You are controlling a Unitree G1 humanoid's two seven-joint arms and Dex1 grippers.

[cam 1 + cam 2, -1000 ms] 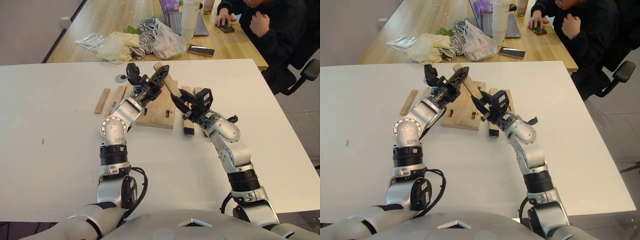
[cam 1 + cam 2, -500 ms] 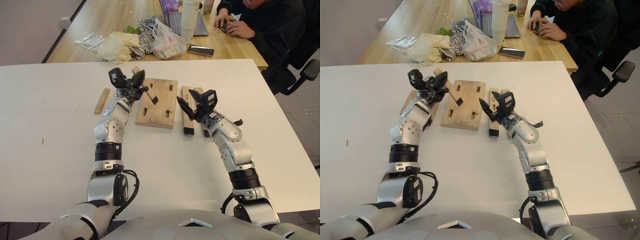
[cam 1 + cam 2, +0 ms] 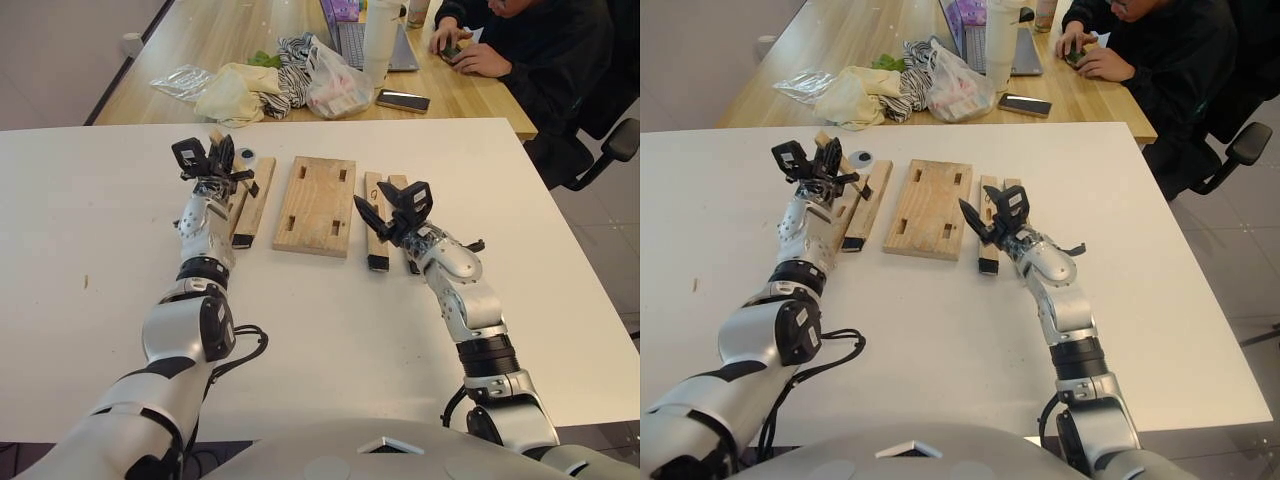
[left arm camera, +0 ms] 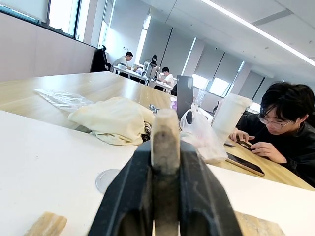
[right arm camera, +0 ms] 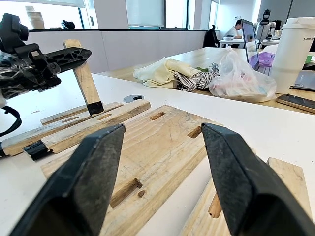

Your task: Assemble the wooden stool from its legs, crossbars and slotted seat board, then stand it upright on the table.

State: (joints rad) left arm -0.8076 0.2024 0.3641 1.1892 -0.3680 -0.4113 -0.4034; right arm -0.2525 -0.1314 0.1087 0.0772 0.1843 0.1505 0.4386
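Gripping a wooden leg [image 5: 84,81] between its closed fingers, the left gripper [image 3: 205,160] sits at the far left of the white table [image 3: 100,250]. The leg is tilted, its dark-capped end down by two more legs [image 3: 255,198] that lie flat side by side just left of the slotted seat board [image 3: 315,205]; whether the cap touches them cannot be told. The seat board lies flat in the middle, slots facing up, with nothing on it. Right of it two further wooden pieces [image 3: 374,225] lie side by side. The right gripper [image 3: 382,210] hangs above them with its fingers partly open and holding nothing, hiding part of them. A round grommet [image 3: 245,155] sits in the tabletop beside the left gripper. On the wooden table [image 3: 200,40] beyond lie a cream cloth [image 3: 235,95], striped fabric [image 3: 290,70], a plastic bag [image 3: 335,90], a phone [image 3: 402,100], a tall white cup [image 3: 380,40] and a clear wrapper [image 3: 180,80].
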